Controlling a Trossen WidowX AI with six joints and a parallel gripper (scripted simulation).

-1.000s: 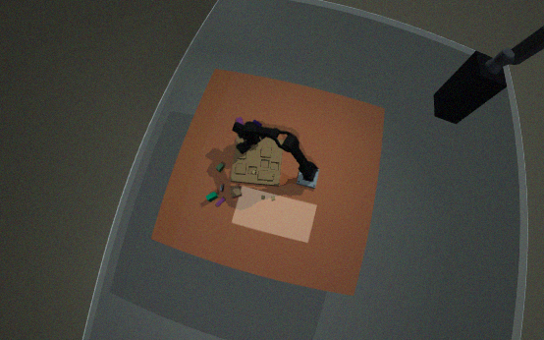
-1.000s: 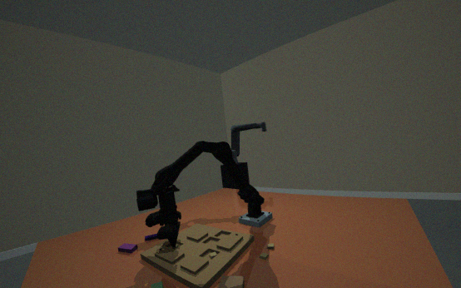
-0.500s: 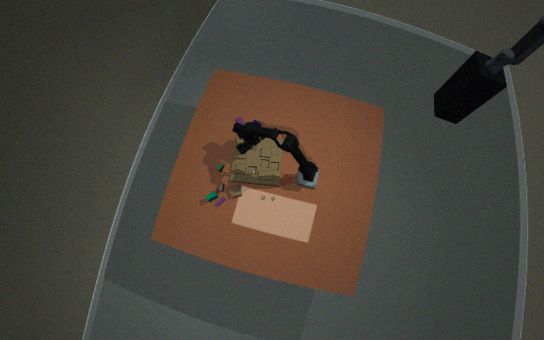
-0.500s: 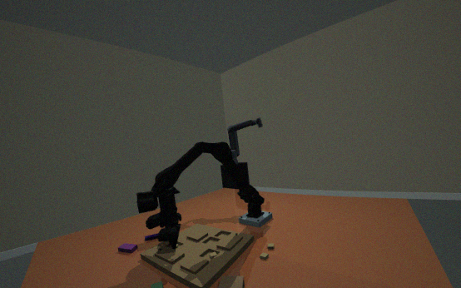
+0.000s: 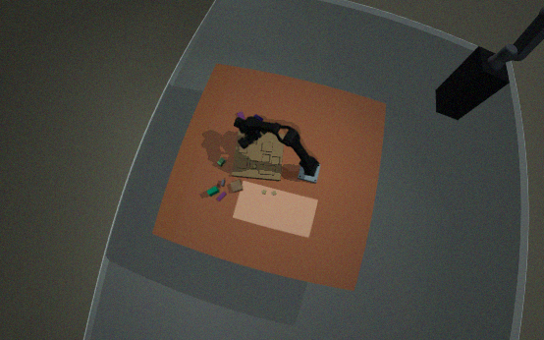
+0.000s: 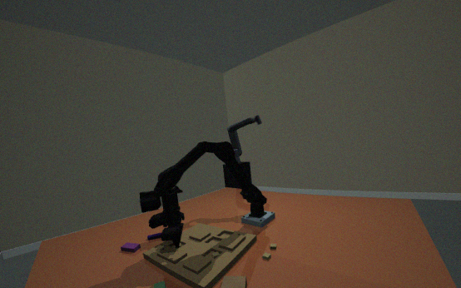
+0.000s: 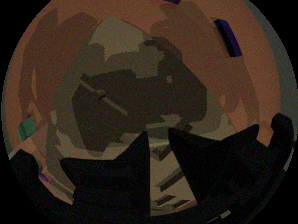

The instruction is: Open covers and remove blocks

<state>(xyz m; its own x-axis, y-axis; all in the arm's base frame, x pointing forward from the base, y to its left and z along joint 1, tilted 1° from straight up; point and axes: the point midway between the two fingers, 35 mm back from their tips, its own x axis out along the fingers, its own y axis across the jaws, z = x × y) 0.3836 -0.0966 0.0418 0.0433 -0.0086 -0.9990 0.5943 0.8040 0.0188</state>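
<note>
The tan puzzle board (image 5: 256, 174) (image 6: 217, 271) (image 7: 117, 31) lies flat, with raised covers, slots and open wells. My gripper (image 6: 178, 246) (image 7: 157, 133) is low over its far-left part, shut on a small tan piece; the fingers hide most of it, and I cannot tell whether it is a block or part of a cover. A purple block (image 5: 241, 115) (image 6: 131, 247) and a dark violet block (image 5: 258, 118) (image 6: 155, 236) (image 7: 228, 38) lie on the table beyond the board. A green block (image 5: 221, 161) (image 7: 26, 128) lies left of it.
Near the board's front-left corner lie a larger green block (image 5: 212, 191), a purple one (image 5: 221, 197), a small grey one (image 5: 222, 182) and a tan block (image 5: 236, 186) (image 6: 234, 282). Two small tan pieces (image 5: 264, 192) (image 6: 266, 255) lie in front. The arm's shadow darkens the board.
</note>
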